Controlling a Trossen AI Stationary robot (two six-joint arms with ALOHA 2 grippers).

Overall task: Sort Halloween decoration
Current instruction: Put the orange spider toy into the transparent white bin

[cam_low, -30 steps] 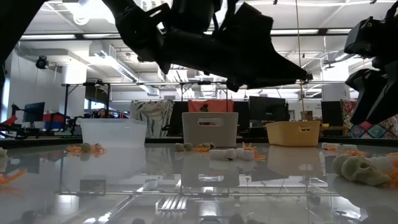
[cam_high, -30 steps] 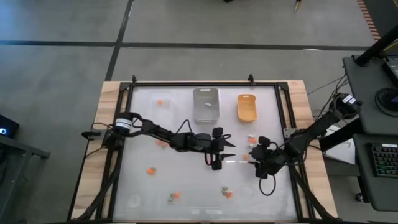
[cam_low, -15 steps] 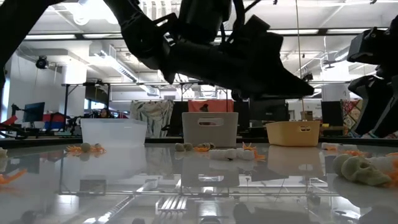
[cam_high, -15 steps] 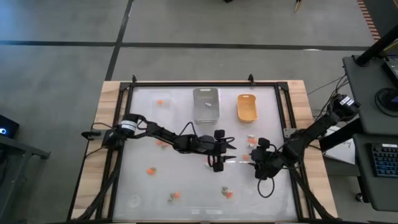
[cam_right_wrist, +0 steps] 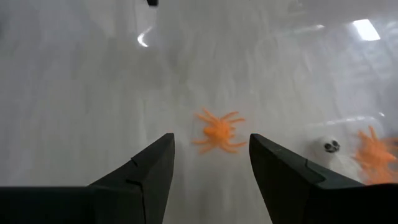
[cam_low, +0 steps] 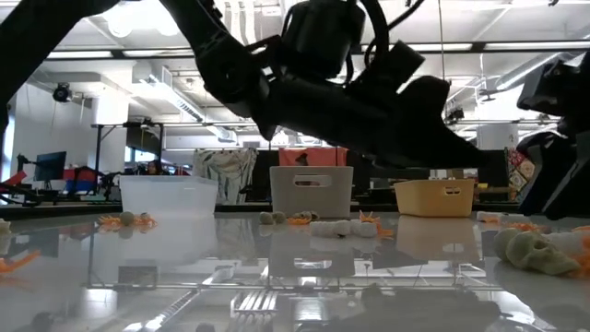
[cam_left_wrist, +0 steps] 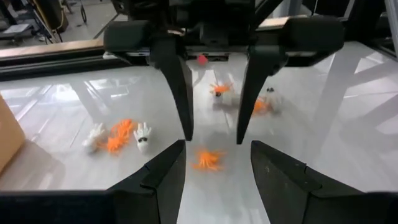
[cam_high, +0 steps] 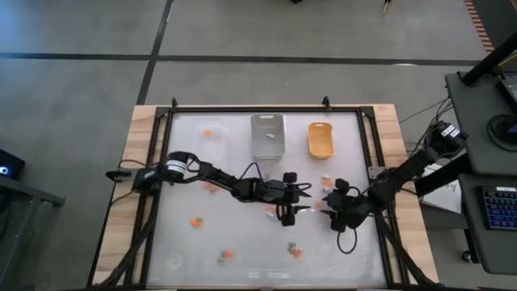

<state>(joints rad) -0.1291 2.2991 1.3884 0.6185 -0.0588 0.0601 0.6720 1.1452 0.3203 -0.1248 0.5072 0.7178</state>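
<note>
An orange spider trinket (cam_high: 316, 206) lies on the white table, in the gap between my two grippers. My left gripper (cam_high: 300, 207) reaches in from the left and stands open, with the spider (cam_left_wrist: 208, 160) just beyond its fingertips. My right gripper (cam_high: 327, 203) faces it from the right, also open, fingertips on either side of the same spider (cam_right_wrist: 217, 132) but short of it. Neither gripper touches the spider. Other Halloween decoration lies loose nearby: a white skull (cam_right_wrist: 329, 146) and white and orange pieces (cam_left_wrist: 118, 137).
Three small trays stand in a row at the far edge: clear (cam_high: 212, 137), grey (cam_high: 267, 135) and orange-yellow (cam_high: 321, 139). More trinkets lie scattered near the front edge (cam_high: 226, 256) and at the left (cam_high: 195, 221). A black frame (cam_high: 367, 153) borders the table.
My left gripper has moved toward the table's right edge and sunk nearer the table, closing the gap to the right gripper. My right gripper has also come down a little. Both stay open. The spider between them has not moved.
</note>
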